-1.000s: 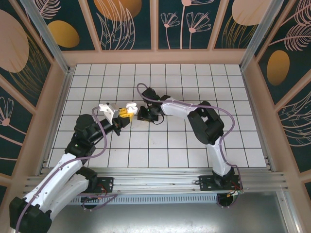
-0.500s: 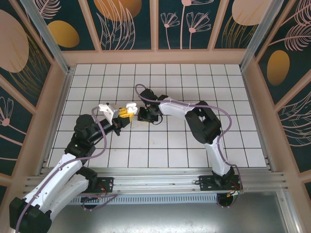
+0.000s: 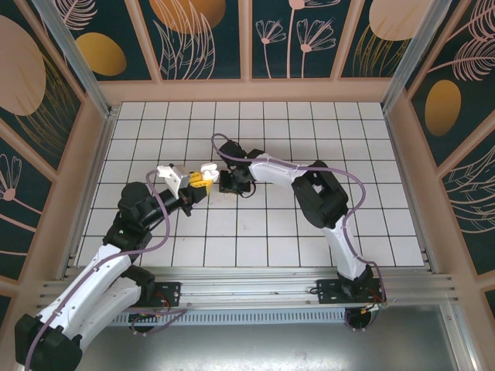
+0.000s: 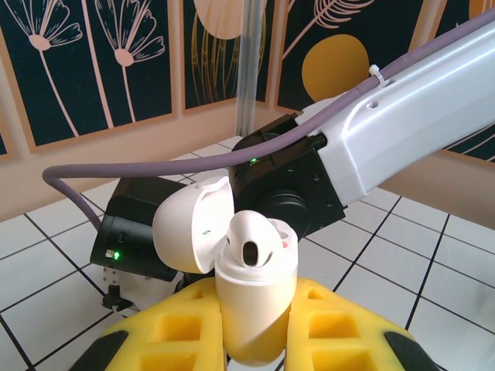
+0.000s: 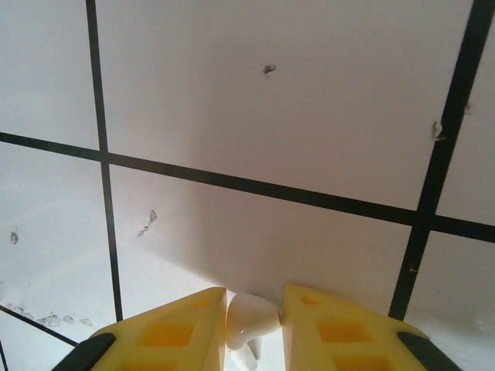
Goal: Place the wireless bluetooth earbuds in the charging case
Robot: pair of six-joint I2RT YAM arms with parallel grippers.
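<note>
My left gripper [image 4: 254, 328] is shut on the white charging case [image 4: 255, 305] and holds it upright above the floor. The case's lid [image 4: 192, 232] is swung open to the left, and one white earbud [image 4: 251, 243] sits in the case's mouth. From above, the case [image 3: 207, 168] shows at the tip of the left gripper [image 3: 201, 178]. Just to its right, my right gripper [image 3: 230, 185] points down at the tiles. In the right wrist view its yellow fingers [image 5: 182, 328] press on both sides of a second white earbud [image 5: 251, 317], close over a white tile.
The right arm's black wrist [image 4: 286, 185] and its purple cable [image 4: 155, 166] stand close behind the case. The white tiled floor [image 3: 309, 124] is fenced by low wooden walls [image 3: 402, 154]. Small chips mark the tile [image 5: 147, 222] under the right gripper.
The right arm's wrist and elbow have shifted slightly left, and its jaws have closed in on the white earbud. The left arm and the case have stayed still.
</note>
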